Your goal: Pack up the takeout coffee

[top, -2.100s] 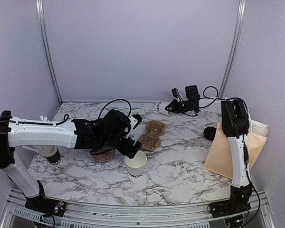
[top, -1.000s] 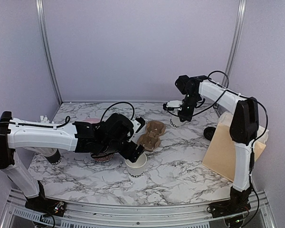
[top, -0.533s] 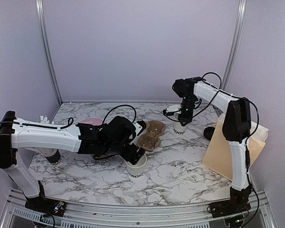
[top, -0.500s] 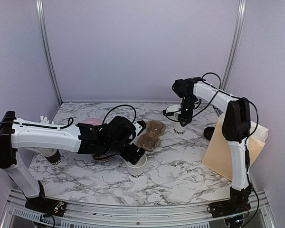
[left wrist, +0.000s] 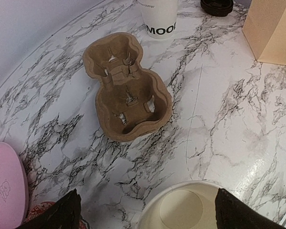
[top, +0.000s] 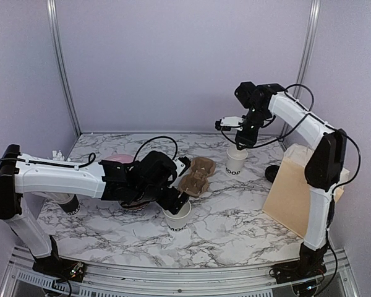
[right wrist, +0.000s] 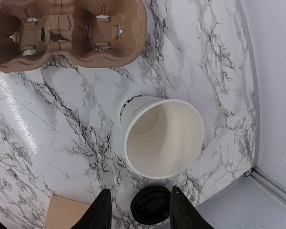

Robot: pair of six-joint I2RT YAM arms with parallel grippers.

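Lifted my right jaws, now part-open and apparently empty, off the cup [right wrist: 164, 138], standing upright directly below them.

Tray [top: 198, 176] between near cup [top: 177, 213] and far cup [top: 236, 159]; lid [top: 272, 173] beside bag [top: 297, 192].

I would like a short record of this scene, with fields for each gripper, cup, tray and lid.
left gripper: open, at near cup
right gripper: open, above far cup, holding nothing
near cup: upright, unlidded
far cup: upright, unlidded
tray: empty, between the cups
lid: lying beside brown bag
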